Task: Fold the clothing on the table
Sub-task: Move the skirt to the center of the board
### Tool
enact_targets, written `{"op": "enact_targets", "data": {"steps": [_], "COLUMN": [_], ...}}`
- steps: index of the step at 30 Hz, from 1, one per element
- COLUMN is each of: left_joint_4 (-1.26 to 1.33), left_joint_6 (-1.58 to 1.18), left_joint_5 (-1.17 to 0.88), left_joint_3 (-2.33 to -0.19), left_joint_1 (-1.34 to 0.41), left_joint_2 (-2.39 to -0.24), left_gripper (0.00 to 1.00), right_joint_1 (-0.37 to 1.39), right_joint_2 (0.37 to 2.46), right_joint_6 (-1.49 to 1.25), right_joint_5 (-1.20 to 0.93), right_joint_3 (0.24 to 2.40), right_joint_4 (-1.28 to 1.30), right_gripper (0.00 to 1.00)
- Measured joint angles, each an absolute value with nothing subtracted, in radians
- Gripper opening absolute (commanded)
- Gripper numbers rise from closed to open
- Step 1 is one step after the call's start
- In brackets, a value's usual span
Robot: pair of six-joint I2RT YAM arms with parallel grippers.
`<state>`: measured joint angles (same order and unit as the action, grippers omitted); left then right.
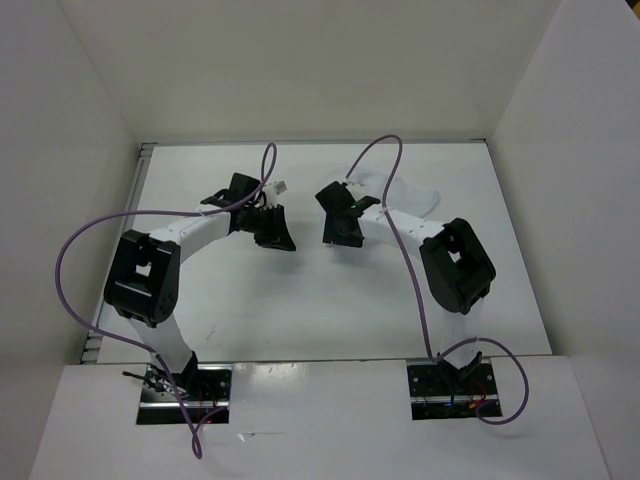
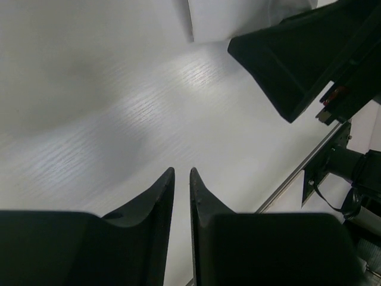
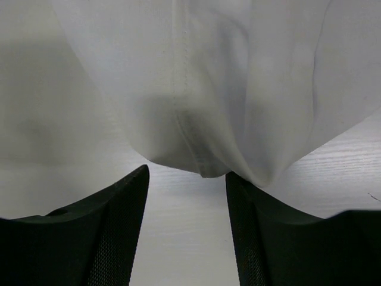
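**Q:** White table, white walls. Working outward from the arm bases, what stands where?

**A:** Left gripper: fingers narrow, a slim gap, nothing between them, over bare table. Right gripper: fingers wide, empty, the tips just short of a drooping hem. Clothing: crumpled at the far right of the table, partly under the right forearm.

**Q:** What could go wrong?

**A:** Thin fabric may slide or bunch if the wide fingers push before closing, or they may pinch one layer only. The left gripper, off the clothing, would probably close on nothing. The two grippers stand near each other, so a reach across risks contact.

**Q:** What does each view add?

**A:** Only the top view shows the clothing's place on the table and the arms' spacing. Only the right wrist view shows the seam and the hem against the tips. The left wrist view shows the right gripper close by, and a piece of the clothing at the top edge.
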<state>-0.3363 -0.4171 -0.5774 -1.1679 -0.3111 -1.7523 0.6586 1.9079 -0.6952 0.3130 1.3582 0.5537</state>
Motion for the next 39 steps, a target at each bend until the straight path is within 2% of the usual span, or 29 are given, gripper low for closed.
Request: {"op": "enact_targets", "data": {"steps": [4,7,8,13,14,17,24,25,27,33,39], "left_joint_4": [-0.340,-0.345,-0.345,-0.348,-0.349,-0.351,-0.352,-0.354,-0.355,-0.355,-0.356], "left_joint_6": [-0.414,-0.399,-0.396,-0.393,-0.393,-0.393,-0.392,-0.392,-0.391,-0.391,-0.391], "left_joint_5": [-0.577,-0.577,-0.577,-0.577,-0.577,-0.577,-0.579,-0.580,-0.582,-0.593,-0.601], "left_joint_3": [-1.163,-1.163,-1.163,-1.163,-1.163,-1.163,-1.155,-1.155,-1.155,-1.155,-1.155], "left_joint_1": [-0.311,-0.311,-0.311,-0.311,-0.311,-0.311,-0.311,-0.311,-0.311,-0.311,-0.311], "left_joint_2": [-1.752,-1.752,-1.752,-1.752,-1.752,-1.752,-1.750,-1.750,-1.749,-1.748,-1.748], "left_gripper": [0.24,0.24,0.24,0.24,0.24,0.24,0.24,0.24,0.24,0.24,0.24], "right_joint_1": [0.659,0.659,0.659,0.659,0.659,0.659,0.660,0.661,0.661,0.661,0.636], "right_joint_2": [1.925,1.965,1.982,2.052,2.053,2.058,2.027,2.009,1.971,1.937,2.055], "right_joint_6": [-0.731,-0.751,-0.755,-0.772,-0.771,-0.768,-0.762,-0.760,-0.752,-0.707,-0.672], "right_joint_5": [0.332,0.337,0.337,0.345,0.351,0.365,0.386,0.392,0.410,0.458,0.471], "right_joint_3": [1.386,1.414,1.422,1.436,1.444,1.454,1.454,1.453,1.453,1.528,1.652], "right_joint_4": [0.530,0.513,0.508,0.498,0.494,0.487,0.502,0.508,0.520,0.552,0.551], "right_gripper": [0.59,0.45,0.36,0.25,0.11,0.00,0.00,0.10,0.56,0.58,0.54]}}
